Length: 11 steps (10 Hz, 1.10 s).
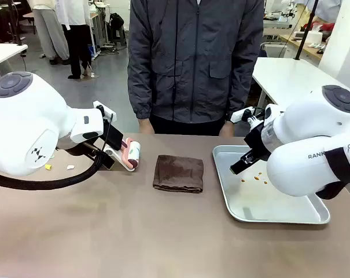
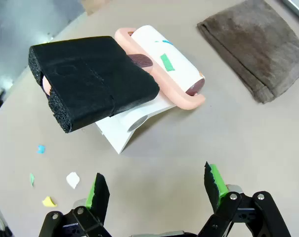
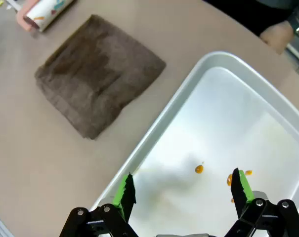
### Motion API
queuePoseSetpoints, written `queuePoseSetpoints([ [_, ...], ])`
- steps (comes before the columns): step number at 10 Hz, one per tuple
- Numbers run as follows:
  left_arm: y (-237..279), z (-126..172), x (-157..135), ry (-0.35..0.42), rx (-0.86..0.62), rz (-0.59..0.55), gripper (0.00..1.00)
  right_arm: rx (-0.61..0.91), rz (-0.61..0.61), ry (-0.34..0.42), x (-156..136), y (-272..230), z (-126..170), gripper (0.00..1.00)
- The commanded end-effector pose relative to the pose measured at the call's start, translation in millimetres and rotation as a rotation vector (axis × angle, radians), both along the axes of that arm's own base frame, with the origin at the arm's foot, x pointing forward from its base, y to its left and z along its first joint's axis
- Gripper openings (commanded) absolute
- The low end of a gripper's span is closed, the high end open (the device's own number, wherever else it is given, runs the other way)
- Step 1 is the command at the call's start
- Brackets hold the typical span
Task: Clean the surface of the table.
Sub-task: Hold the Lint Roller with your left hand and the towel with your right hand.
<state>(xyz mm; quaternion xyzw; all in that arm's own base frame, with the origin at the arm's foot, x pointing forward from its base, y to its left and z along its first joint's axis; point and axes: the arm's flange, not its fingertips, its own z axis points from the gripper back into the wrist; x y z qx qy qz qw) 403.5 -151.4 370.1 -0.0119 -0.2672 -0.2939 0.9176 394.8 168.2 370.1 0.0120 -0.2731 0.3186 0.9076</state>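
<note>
The brownish-taupe table (image 1: 134, 231) carries small scraps near its left end: a yellow one (image 1: 48, 167) (image 2: 49, 201), a white one (image 1: 70, 167) (image 2: 72, 179) and a blue one (image 2: 41, 148). A lint roller (image 1: 132, 154) (image 2: 164, 64) with a pink frame, white roll and black foam handle (image 2: 90, 79) rests on a white stand. A folded brown cloth (image 1: 178, 173) (image 2: 253, 47) (image 3: 97, 79) lies mid-table. My left gripper (image 2: 157, 186) is open above the table, just short of the roller. My right gripper (image 3: 183, 186) (image 1: 244, 162) hangs open over the tray's left side.
A shiny metal tray (image 1: 267, 202) (image 3: 238, 113) sits at the right, with a few orange specks (image 1: 257, 178) (image 3: 199, 169) inside. A person in a dark jacket (image 1: 195, 58) stands at the far edge, one hand (image 3: 277, 32) near the tray. White tables stand behind.
</note>
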Motion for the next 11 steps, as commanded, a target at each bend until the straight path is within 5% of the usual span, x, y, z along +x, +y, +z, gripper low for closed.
queuePoseSetpoints([
  [1, 0.0, 0.1, 0.0, 0.0, 0.0, 0.0, 1.0, 0.0, 0.0, 0.0, 0.0, 0.0, 0.1, 1.0],
  [11, 0.0, 0.1, 0.0, 0.0, 0.0, 0.0, 1.0, 0.0, 0.0, 0.0, 0.0, 0.0, 0.1, 1.0],
])
